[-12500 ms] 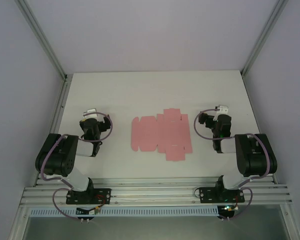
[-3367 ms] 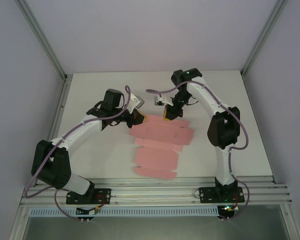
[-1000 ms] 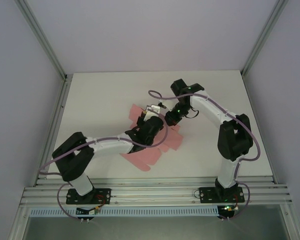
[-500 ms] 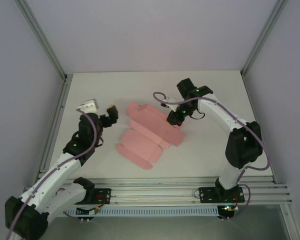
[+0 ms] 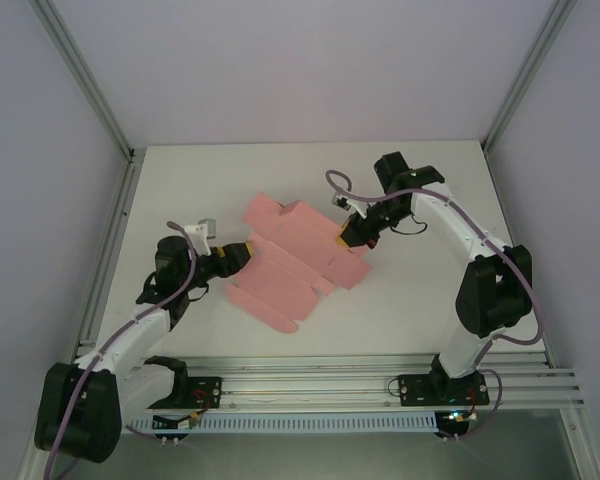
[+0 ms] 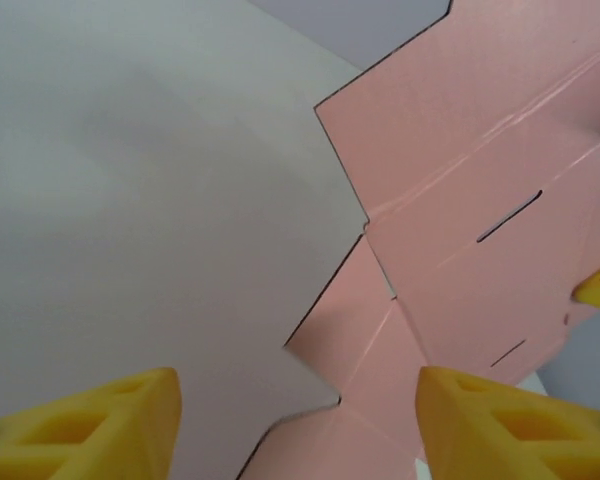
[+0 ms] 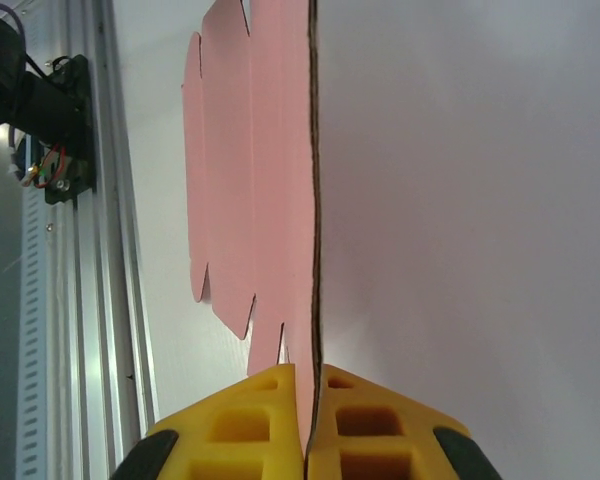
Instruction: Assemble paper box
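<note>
Brought back beside the paper box [image 5: 298, 258], the left gripper [image 5: 237, 256] is held apart, while its right edge is clamped by the right gripper [image 5: 352, 236].

Both arms look the same from here. The left arm [image 5: 135, 330] and right arm [image 5: 460, 225] have smooth white links between chunky black joint housings, and a mauve cable [image 5: 335, 185] loops loosely back from the jaws. The left gripper [image 6: 298, 400] has bright yellow, wedge-shaped fingers [image 6: 510, 425] with moulded hollow pockets. The right gripper [image 7: 308, 385] matches it, with rounded black pieces outside its jaws.
</note>
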`<state>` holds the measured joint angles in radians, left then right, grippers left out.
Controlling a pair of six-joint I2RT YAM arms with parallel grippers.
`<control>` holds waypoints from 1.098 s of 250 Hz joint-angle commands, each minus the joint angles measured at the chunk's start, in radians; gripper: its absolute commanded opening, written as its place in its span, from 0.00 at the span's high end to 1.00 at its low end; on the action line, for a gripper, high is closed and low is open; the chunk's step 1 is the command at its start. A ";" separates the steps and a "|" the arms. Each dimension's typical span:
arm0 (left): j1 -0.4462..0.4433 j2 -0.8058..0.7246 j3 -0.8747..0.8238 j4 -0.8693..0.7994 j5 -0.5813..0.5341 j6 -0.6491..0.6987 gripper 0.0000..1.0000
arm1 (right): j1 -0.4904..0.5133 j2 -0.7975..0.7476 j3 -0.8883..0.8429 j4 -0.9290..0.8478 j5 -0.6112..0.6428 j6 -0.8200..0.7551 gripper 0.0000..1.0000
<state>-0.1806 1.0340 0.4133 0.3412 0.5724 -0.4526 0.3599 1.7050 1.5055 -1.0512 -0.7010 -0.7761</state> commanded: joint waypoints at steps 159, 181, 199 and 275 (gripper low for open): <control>-0.028 0.018 0.061 0.025 0.127 0.154 1.00 | -0.001 0.021 0.060 -0.033 -0.053 0.095 1.00; -0.143 -0.026 0.109 -0.188 -0.075 0.335 1.00 | 0.001 0.018 0.061 -0.043 -0.064 0.092 1.00; -0.279 -0.033 0.160 -0.314 -0.299 0.453 1.00 | 0.004 0.015 0.061 -0.047 -0.062 0.095 1.00; -0.619 0.120 0.237 -0.298 -0.756 0.672 1.00 | 0.047 -0.007 0.045 -0.014 -0.011 0.142 1.00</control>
<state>-0.6739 1.0752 0.6048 0.0734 0.0059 0.0589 0.3763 1.7206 1.5333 -1.1305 -0.6468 -0.6651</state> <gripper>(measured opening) 0.046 0.049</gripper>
